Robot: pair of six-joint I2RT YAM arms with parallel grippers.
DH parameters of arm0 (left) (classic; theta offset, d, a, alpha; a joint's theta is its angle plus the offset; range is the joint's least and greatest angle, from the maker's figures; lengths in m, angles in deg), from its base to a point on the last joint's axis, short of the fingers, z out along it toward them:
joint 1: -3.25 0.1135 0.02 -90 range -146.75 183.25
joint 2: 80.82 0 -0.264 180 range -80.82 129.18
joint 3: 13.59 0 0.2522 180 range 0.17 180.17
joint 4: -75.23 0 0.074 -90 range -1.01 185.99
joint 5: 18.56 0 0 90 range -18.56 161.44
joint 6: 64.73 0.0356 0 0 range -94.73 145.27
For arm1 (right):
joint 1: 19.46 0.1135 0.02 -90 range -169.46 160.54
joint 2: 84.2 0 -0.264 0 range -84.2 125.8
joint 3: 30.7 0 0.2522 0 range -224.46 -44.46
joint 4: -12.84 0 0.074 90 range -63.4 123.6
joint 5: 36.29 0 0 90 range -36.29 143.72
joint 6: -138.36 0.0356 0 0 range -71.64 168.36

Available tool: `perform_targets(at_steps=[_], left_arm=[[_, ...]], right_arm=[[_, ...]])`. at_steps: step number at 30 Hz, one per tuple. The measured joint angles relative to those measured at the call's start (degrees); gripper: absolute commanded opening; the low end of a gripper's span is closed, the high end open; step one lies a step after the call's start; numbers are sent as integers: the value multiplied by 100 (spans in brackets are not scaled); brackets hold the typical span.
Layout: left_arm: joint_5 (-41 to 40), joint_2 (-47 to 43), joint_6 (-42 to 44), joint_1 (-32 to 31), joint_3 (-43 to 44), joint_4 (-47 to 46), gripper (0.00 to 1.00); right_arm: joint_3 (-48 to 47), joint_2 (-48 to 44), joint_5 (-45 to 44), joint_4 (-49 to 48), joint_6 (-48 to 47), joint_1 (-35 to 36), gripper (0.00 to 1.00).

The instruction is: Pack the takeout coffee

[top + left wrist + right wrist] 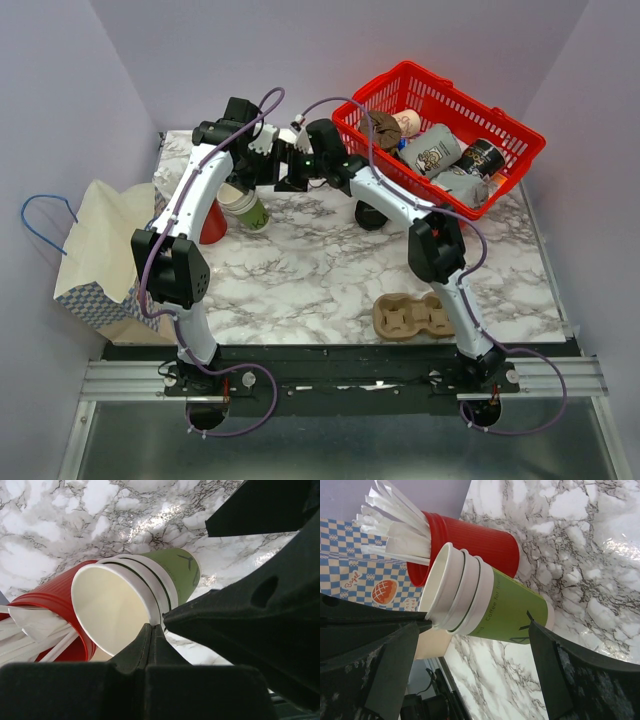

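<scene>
In the left wrist view, your left end effector is sitting low in the centre of the frame. Its fingers are pressing together right at the rim of the green cups. It is looking like a pinch on a rim wall, though I cannot tell which of the three nested rims. No lid is showing on any of them, so I am judging that the coffee cup is waiting in this stack. The red cup with its straws is crowding the stack from the left, on the desk.

In the right wrist view, your right end effector is standing wide apart and gripping nothing. The stack is lying across mid-frame, beyond its fingers, and the bag is showing at the left edge.

By my reading you are freeing one cup. Try closing the right fingers on the green wall below the rims, gently, so the paper is not buckling. Then be pulling along the stack's axis and away from the red cup.

In the top view, the stack is sitting upper left under both wrists. The carrier is lying well apart at lower centre.
</scene>
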Motion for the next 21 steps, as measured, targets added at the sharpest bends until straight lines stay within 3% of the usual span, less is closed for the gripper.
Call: perform_targets(at_steps=[21], left_arm=[[131, -70, -13, 11, 0, 168, 0]], right_arm=[[-76, 339, -120, -55, 22, 136, 100]])
